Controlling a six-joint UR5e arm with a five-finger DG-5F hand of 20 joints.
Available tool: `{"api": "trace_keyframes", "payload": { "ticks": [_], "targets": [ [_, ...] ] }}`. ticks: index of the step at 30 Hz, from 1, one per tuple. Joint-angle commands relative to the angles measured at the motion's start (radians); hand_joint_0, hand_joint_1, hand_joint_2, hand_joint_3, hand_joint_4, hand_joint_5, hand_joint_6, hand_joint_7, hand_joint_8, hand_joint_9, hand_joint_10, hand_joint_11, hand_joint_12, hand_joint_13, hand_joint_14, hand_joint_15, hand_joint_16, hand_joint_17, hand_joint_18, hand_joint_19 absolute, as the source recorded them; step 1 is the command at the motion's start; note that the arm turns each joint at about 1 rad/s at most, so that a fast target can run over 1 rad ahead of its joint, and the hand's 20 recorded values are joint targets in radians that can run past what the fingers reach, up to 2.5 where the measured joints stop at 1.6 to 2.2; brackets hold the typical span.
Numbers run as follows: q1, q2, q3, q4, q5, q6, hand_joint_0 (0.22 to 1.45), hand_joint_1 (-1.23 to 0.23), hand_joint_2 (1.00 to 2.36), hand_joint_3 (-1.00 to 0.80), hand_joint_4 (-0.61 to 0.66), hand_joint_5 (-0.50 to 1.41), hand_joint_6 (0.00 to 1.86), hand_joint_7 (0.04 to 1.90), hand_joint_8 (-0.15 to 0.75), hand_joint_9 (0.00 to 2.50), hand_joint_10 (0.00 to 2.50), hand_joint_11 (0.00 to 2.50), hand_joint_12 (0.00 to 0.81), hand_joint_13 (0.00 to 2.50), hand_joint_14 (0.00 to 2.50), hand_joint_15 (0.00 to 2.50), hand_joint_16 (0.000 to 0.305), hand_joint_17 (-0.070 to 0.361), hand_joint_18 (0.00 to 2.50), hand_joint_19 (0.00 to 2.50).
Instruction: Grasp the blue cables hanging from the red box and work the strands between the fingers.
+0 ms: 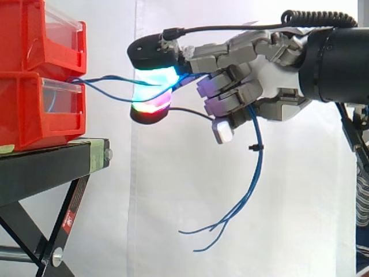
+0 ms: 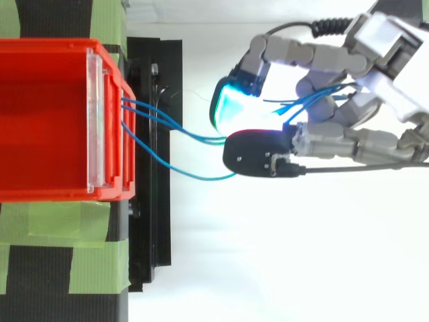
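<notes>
Cables point(image 2: 181, 131) span horiz., bin point(image 1: 34, 115) to robot hand point(image 1: 271, 78).

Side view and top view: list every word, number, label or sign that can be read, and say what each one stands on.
Red sticker on a leg of the black stand: its print is too small to read.
Red bins, blue cables, hand: no text can be seen on them.

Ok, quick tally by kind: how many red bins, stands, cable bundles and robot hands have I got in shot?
Red bins: 2, stacked
Black stand: 1
Blue cable bundle: 1, strands too tangled to count
Hand: 1, fingers curled round the bundle
Total: 5
</notes>
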State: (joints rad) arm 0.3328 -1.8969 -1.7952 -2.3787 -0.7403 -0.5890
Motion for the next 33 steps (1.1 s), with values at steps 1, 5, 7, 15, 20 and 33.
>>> {"api": "trace_keyframes", "payload": {
  "ticks": [1,5,7,15,20,33],
  "targets": [
    [0.011,-0.016,-0.001,0.016,-0.002,0.026,0.99,-0.63,1.02,-0.06,0.32,0.47,0.0,1.46,0.532,1.78,2.5,2.5,0.684,1.96,2.5,1.71,0.243,0.182,2.5,0.6],
    [0.02,-0.045,0.0,0.03,-0.002,0.052,0.99,-0.63,1.02,-0.06,0.32,0.47,0.0,1.46,0.532,1.78,2.5,2.5,0.684,1.96,2.5,1.71,0.243,0.182,2.5,0.6],
    [0.02,-0.047,-0.001,0.035,-0.002,0.058,0.99,-0.63,1.02,-0.06,0.32,0.47,0.0,1.46,0.532,1.78,2.5,2.5,0.684,1.96,2.5,1.71,0.243,0.182,2.5,0.6],
    [0.02,-0.047,-0.001,0.053,0.001,0.057,0.97,-0.65,1.02,-0.07,0.32,0.45,0.0,1.45,0.532,1.78,2.5,2.5,0.684,1.96,2.5,1.71,0.243,0.182,2.5,0.6],
    [0.02,-0.047,-0.001,0.049,-0.004,0.06,0.93,-0.75,1.02,-0.18,0.29,0.22,0.48,1.26,0.532,1.78,2.5,2.5,0.684,1.96,2.5,1.71,0.243,0.182,2.5,0.6],
    [-0.003,-0.014,0.005,0.016,-0.011,0.061,1.06,-0.68,1.02,-0.07,0.28,0.27,0.5,1.24,0.532,1.78,2.5,2.5,0.684,1.96,2.5,1.71,0.243,0.182,2.5,0.6]
  ]
}}
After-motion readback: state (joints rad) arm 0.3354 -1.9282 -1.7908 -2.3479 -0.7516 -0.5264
